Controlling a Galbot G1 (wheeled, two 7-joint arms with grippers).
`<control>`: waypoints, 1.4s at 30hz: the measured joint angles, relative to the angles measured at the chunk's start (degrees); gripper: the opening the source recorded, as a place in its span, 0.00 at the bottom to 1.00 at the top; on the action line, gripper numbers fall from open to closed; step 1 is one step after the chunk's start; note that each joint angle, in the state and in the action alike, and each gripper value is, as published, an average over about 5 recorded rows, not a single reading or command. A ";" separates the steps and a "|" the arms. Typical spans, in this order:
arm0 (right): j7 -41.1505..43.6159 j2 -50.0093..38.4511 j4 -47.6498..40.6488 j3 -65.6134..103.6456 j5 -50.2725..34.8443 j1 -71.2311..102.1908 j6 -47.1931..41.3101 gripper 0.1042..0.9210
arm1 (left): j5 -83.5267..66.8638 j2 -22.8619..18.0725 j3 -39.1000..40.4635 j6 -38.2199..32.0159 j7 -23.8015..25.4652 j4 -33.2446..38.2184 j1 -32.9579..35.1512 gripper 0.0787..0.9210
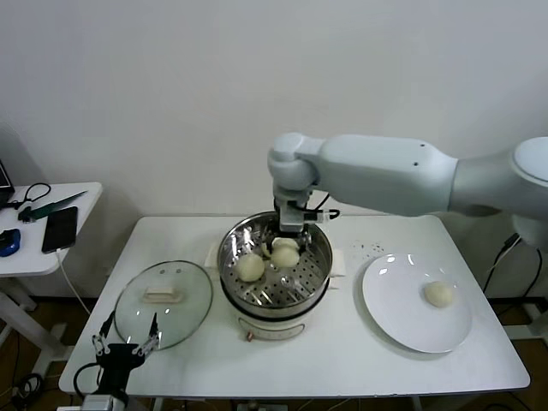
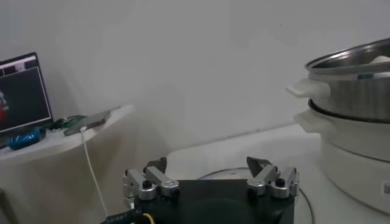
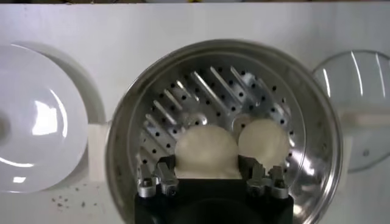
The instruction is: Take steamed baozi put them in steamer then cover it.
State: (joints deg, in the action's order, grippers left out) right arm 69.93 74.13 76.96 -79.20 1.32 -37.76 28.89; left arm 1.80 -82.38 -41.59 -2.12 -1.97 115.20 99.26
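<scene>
The right gripper (image 1: 289, 237) reaches down into the steamer (image 1: 318, 257) at the centre of the head view, its fingers set wide around a bun (image 3: 206, 151) at the far side of the perforated tray. Two more buns (image 1: 250, 268) lie on the tray, close by. A fourth bun (image 1: 439, 294) sits alone on the white plate (image 1: 402, 317) at the right of the frame. The glass lid (image 1: 184, 312) lies flat on the counter (image 1: 342, 364) to the left of the steamer. The left gripper (image 1: 126, 347) hangs at the lower left with its fingers spread wide, holding nothing.
</scene>
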 measured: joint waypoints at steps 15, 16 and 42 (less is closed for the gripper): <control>0.46 2.75 1.03 -1.69 0.57 4.30 0.58 0.72 | -0.05 0.18 0.10 -0.17 0.00 -1.05 -0.47 0.88; 0.46 2.85 1.01 -1.68 0.69 4.49 0.57 0.73 | -0.06 0.19 0.10 -0.17 0.00 -1.12 -0.51 0.88; -3.80 -5.75 0.90 -2.04 -3.10 -3.21 -5.68 0.88 | -0.35 0.96 -0.19 0.14 -0.25 -0.69 -0.54 0.88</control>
State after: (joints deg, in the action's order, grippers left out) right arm 66.12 68.39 77.86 -81.24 -1.78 -40.97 23.20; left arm 1.44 -81.42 -41.78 -1.99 -2.22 114.51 98.72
